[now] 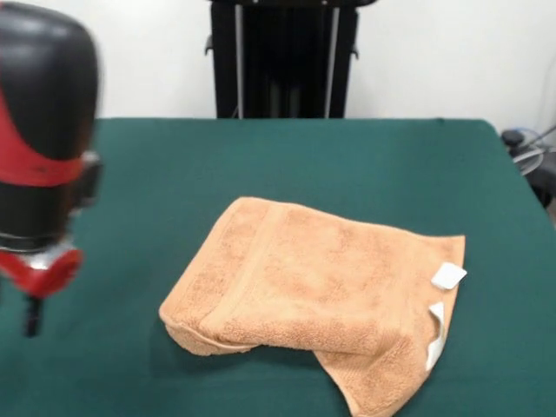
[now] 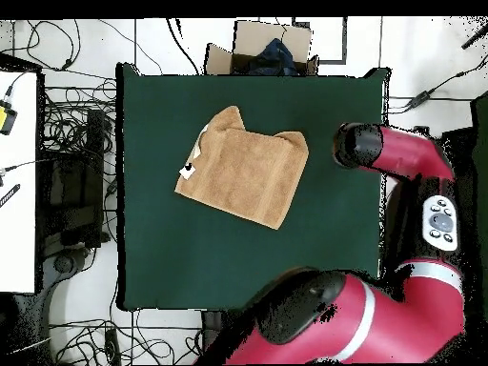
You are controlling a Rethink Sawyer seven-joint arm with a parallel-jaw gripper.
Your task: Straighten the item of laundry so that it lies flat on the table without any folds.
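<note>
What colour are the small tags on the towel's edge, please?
White tags on the orange-tan towel, clearest in the front view.

1. In the front view the arm's end [image 1: 39, 148] fills the left edge: a bulky black housing with a red band, blurred.
2. Below it sits a red fitting with a thin dark tip, probably the hand [image 1: 33, 317]; whether it is open or closed cannot be told.
3. In the overhead view the red arm [image 2: 410, 157] folds back from the base at the bottom, up the right side, then bends inward.
4. Its black end cap [image 2: 355, 145] hangs over the surface [image 2: 238, 267] near the right edge.
</note>
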